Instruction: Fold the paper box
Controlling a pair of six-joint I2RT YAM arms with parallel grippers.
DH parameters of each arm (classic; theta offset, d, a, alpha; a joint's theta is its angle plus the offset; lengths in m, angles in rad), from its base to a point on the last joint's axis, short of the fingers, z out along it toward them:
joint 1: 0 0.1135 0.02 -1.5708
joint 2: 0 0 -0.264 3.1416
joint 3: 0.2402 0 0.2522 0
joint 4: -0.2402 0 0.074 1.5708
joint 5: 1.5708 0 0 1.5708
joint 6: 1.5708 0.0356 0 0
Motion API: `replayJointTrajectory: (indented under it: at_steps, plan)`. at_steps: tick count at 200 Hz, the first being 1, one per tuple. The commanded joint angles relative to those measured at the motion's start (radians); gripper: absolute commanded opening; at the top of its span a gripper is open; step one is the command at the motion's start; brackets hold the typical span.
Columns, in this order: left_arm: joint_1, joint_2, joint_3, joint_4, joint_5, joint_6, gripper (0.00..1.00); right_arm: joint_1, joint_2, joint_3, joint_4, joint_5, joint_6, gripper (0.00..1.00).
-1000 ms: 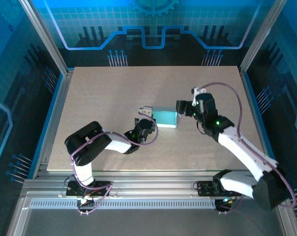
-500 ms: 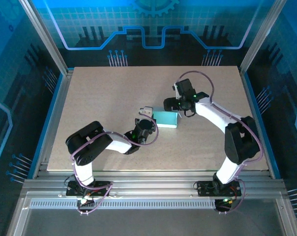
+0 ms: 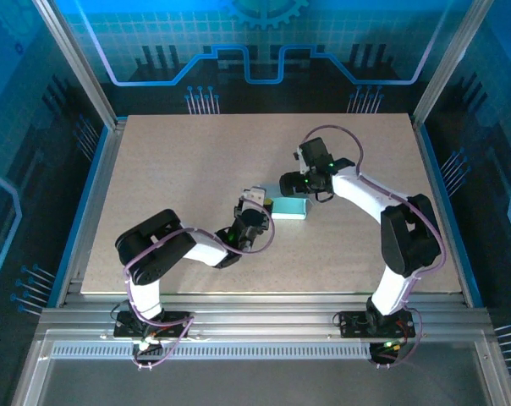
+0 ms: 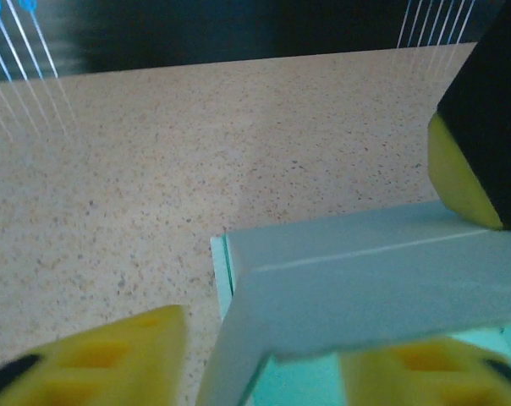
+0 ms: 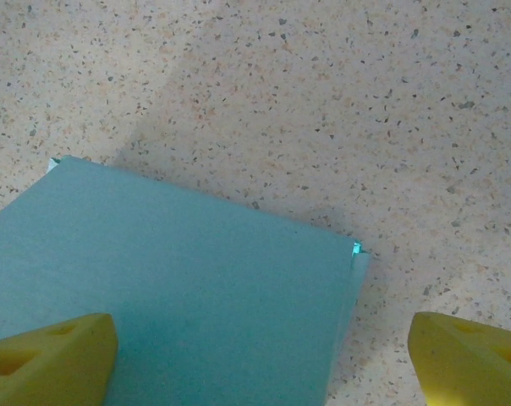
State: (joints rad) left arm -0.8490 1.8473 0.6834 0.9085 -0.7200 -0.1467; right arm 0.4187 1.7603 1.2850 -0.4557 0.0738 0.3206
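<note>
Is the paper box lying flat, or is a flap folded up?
Partly folded: the paper box has a creased panel raised off the table.

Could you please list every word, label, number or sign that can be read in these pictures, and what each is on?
None: there is no readable text.
The paper box is plain pale card, the table is plain speckled board, and the back panel carries only a gear and circuit-line drawing, no letters.

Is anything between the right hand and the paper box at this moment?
Nothing visible does. The right hand is open directly above the paper box, with one finger over the card and the other over the table beside it.
</note>
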Motion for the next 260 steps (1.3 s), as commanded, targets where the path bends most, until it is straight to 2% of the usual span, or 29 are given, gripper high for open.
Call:
replayJointTrajectory:
  at_steps: [1,25,74,106,120,159,175,184,193,203,225,250,260]
  plan:
    - [-0.01,-0.049,-0.04,0.01,0.014,0.007,0.7,-0.002,0.014,0.035,-0.015,-0.006,0.01,0.9]
    - [-0.013,-0.066,-0.092,0.051,0.069,0.019,0.98,-0.001,0.016,0.036,-0.014,-0.009,0.017,0.9]
    - [-0.019,-0.162,-0.21,0.053,0.186,0.017,0.99,-0.002,0.019,0.033,-0.008,-0.009,0.025,0.9]
    - [-0.044,-0.264,-0.338,0.136,0.139,0.012,0.99,-0.002,0.024,0.024,0.0,-0.009,0.029,0.9]
    - [-0.048,-0.33,-0.374,0.121,0.126,0.0,0.99,-0.001,0.025,0.013,0.008,-0.006,0.03,0.9]
    - [-0.054,-0.613,-0.372,-0.143,0.146,-0.03,0.99,0.0,0.023,-0.012,0.023,-0.003,0.036,0.9]
    - [-0.053,-0.744,-0.35,-0.279,0.193,-0.029,0.99,0.004,0.02,-0.022,0.031,-0.007,0.038,0.89]
    - [-0.051,-0.805,-0.349,-0.301,0.218,-0.025,0.99,0.007,0.019,-0.025,0.029,-0.012,0.041,0.9]
    - [-0.044,-0.85,-0.342,-0.318,0.213,-0.038,0.99,0.012,0.018,-0.032,0.033,-0.016,0.042,0.9]
    - [-0.019,-0.891,-0.304,-0.417,0.228,-0.078,0.99,0.019,0.015,-0.04,0.04,-0.01,0.042,0.9]
    - [0.058,-0.896,-0.175,-0.63,0.32,-0.137,0.99,0.028,0.011,-0.05,0.048,-0.009,0.048,0.89]
    - [0.119,-0.815,-0.075,-0.736,0.309,-0.173,0.99,0.038,0.008,-0.056,0.058,-0.03,0.063,0.9]
    - [0.168,-0.769,-0.019,-0.812,0.345,-0.22,0.99,0.042,0.008,-0.055,0.058,-0.029,0.064,0.9]
